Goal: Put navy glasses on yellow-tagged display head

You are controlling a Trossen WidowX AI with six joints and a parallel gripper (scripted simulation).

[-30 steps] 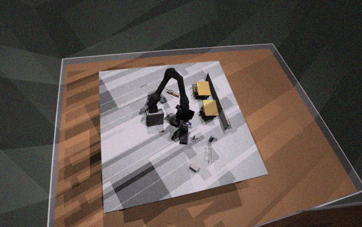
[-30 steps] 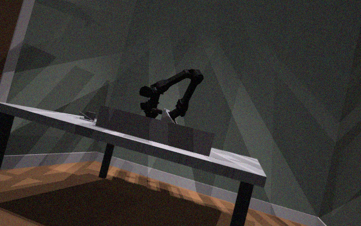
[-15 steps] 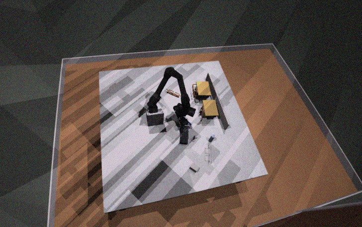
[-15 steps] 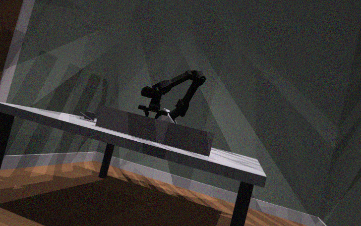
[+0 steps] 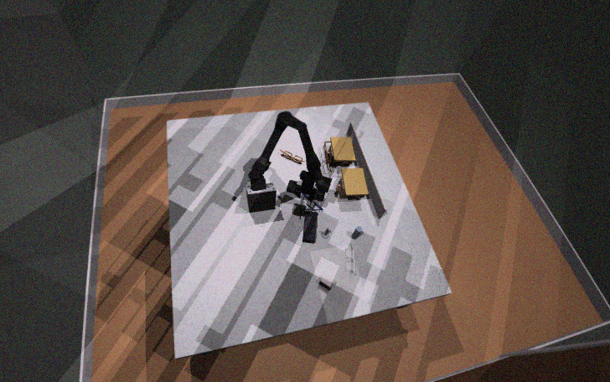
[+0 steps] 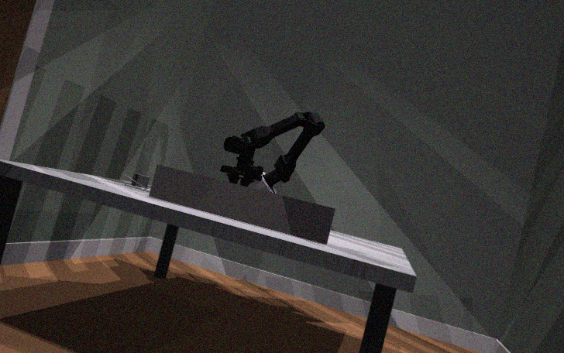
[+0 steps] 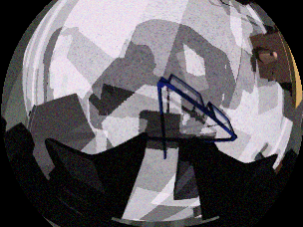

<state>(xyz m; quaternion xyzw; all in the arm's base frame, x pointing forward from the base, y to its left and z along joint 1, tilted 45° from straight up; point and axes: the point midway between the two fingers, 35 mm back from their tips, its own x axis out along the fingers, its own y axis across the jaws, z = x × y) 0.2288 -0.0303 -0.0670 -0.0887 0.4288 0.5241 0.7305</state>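
On the pale table (image 5: 215,270) (image 6: 249,224), the black arm (image 5: 307,146) (image 6: 287,123) is bent above the surface. Its gripper (image 5: 309,198) (image 6: 239,182) (image 7: 169,139) is held partly open, gripping nothing; beneath it, off both heads (image 5: 343,149), the navy glasses (image 5: 320,208) (image 7: 198,104) are seen.

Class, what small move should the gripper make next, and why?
Probably a slight sideways shift with the fingers kept apart: in the wrist view the navy glasses look mostly off to one side of the gap in the open gripper.
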